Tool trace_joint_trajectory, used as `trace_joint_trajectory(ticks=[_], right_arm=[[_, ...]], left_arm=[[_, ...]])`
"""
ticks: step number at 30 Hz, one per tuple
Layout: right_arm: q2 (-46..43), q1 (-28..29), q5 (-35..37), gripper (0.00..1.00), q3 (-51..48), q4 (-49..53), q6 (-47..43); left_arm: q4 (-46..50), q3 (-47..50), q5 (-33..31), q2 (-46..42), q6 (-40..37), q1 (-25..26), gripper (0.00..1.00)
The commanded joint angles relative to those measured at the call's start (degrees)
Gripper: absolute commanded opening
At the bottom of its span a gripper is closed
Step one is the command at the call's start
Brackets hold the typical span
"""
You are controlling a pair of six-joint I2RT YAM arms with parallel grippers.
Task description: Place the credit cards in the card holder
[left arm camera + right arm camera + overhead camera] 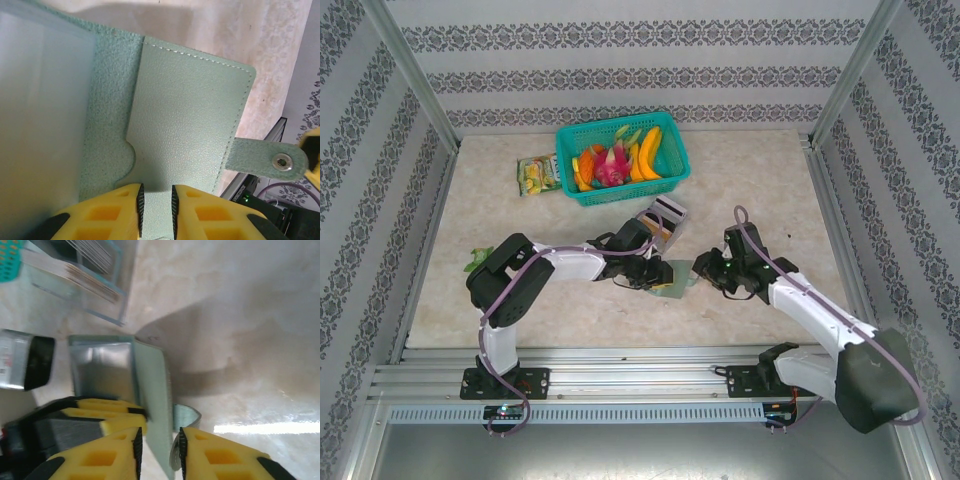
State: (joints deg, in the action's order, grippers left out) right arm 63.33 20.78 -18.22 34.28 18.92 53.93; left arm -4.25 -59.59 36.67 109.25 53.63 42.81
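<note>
The pale, stony-looking flat table [760, 190] has a teal plastic basket [630, 190] full of fruit at the back. A yellow-green snack packet [537, 175] lies just left of it. A small clear plastic box [663, 218] sits near the middle.

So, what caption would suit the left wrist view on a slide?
The left hand at the edge of the open green card holder, its snap tab out to the right.

A lab test booth: aluminium frame posts [413, 75], patterned wall panels [640, 60], marble-look tabletop [750, 180].
</note>
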Motion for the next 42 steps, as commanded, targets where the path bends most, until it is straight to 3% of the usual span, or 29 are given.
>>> trace_joint_trajectory(ticks=[1,6,10,18,21,27,31,35,42], right_arm=[[-0.21,1.06,2.13,0.21,2.33,-0.73,0.83],[5.63,3.88,1.16,0.13,3.60,-4.89,2.19],[11.13,7.18,4.81,0.13,6.26,-4.30,2.67],[18.64,7.54,4.18,0.13,6.52,-7.80,3.64],[17.90,7.52,5.65,0.13,7.97,-4.89,2.45],[9.60,7.67,19.38,0.20,12.31,11.88,-0.43],[3.44,8.40,15.48,0.19,10.81,7.17,-1.01],[5.35,9.61,6.73,0.10,10.79,0.27,1.35],[14.37,14.02,10.11,0.04,14.56,1.52,4.02]], left_arm=[[-2.60,0.58,-0.39,0.04,1.09,0.61,0.25],[-2.95,0.79,-0.50,-0.18,1.30,0.61,0.25],[-2.95,1.14,-1.05,-0.72,1.35,0.61,0.25],[-4.01,3.36,-2.81,-3.47,1.70,0.61,0.25],[-2.99,3.98,-3.86,-4.61,0.99,0.57,0.25],[-3.91,4.45,-3.75,-3.09,2.04,0.63,0.25],[-3.78,4.08,-3.56,-2.47,2.10,0.61,0.25],[-3.26,3.33,-3.25,-1.61,1.98,0.61,0.25],[-2.96,3.29,-3.10,-1.53,1.74,0.61,0.24]])
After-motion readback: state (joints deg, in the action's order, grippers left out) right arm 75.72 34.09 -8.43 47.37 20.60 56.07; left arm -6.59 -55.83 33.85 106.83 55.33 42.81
